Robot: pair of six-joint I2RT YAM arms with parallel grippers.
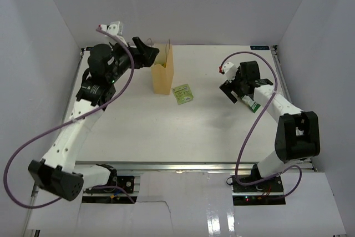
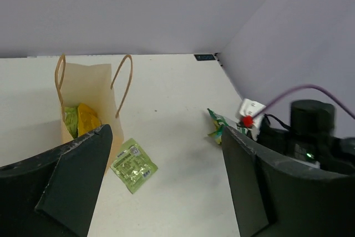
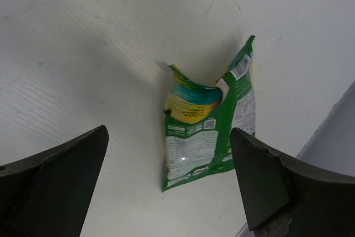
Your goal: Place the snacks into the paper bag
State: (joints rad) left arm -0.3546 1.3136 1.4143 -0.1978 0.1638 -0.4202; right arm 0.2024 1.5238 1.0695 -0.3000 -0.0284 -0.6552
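Note:
The tan paper bag (image 1: pixel 162 73) stands upright at the back middle of the table. In the left wrist view the bag (image 2: pixel 89 95) holds a yellow packet (image 2: pixel 87 119) and a light-green one (image 2: pixel 70 120). A flat light-green packet (image 1: pixel 182 93) lies just right of the bag, also in the left wrist view (image 2: pixel 133 165). A darker green and yellow packet (image 3: pixel 205 131) lies crumpled on the table at the right (image 1: pixel 251 104). My right gripper (image 3: pixel 168 148) is open above it, one jaw on each side. My left gripper (image 1: pixel 145 54) is open and empty beside the bag's left side.
White walls close the table at the left, back and right. The dark packet lies near the right wall (image 3: pixel 333 131). My right arm's wrist (image 2: pixel 299 131) shows at the right of the left wrist view.

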